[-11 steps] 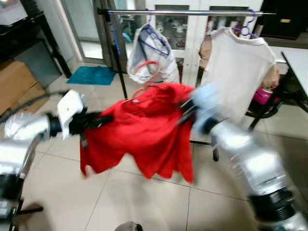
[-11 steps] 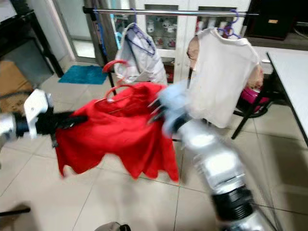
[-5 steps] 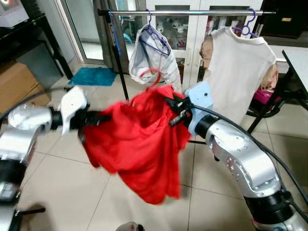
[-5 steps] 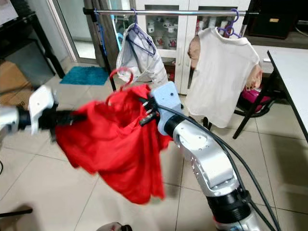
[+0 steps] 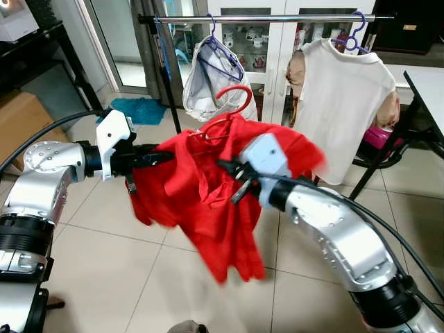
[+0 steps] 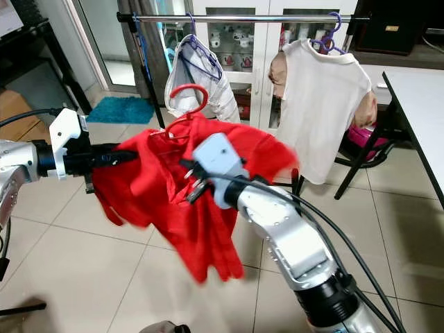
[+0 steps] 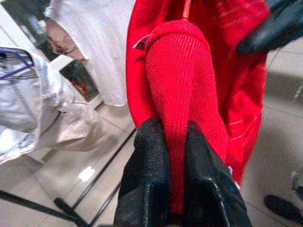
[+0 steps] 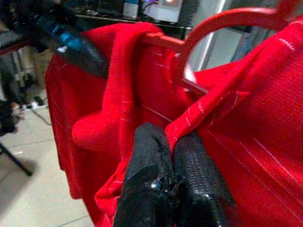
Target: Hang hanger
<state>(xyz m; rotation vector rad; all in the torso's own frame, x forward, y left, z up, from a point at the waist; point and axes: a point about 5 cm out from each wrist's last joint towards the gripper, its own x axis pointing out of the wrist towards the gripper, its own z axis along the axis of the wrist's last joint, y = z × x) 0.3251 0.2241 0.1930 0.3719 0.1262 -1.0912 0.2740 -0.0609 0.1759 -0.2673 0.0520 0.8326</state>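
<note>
A red shirt (image 5: pixel 208 187) on a red hanger (image 5: pixel 232 100) is held in the air between both arms, below the clothes rail (image 5: pixel 263 18). The hanger's hook points up, a little under the rail. My left gripper (image 5: pixel 163 158) is shut on a fold of the shirt's left shoulder, with the red cloth (image 7: pixel 177 109) pinched between its black fingers (image 7: pixel 147 175). My right gripper (image 5: pixel 225 168) is shut on the shirt's cloth (image 8: pixel 199 118) near the collar, just below the hanger (image 8: pixel 213 28).
On the rail hang a light grey garment (image 5: pixel 218 80) on a purple hanger and a cream shirt (image 5: pixel 340 104). A glass cabinet stands behind them. A table edge (image 5: pixel 427 87) and chair are at the right, a teal mat (image 5: pixel 135 107) and boxes on the tiled floor at the left.
The shirt and hanger have swung to the right and up, and the hook now stands higher. My right gripper has shifted to the left. The left gripper still holds the shoulder.
</note>
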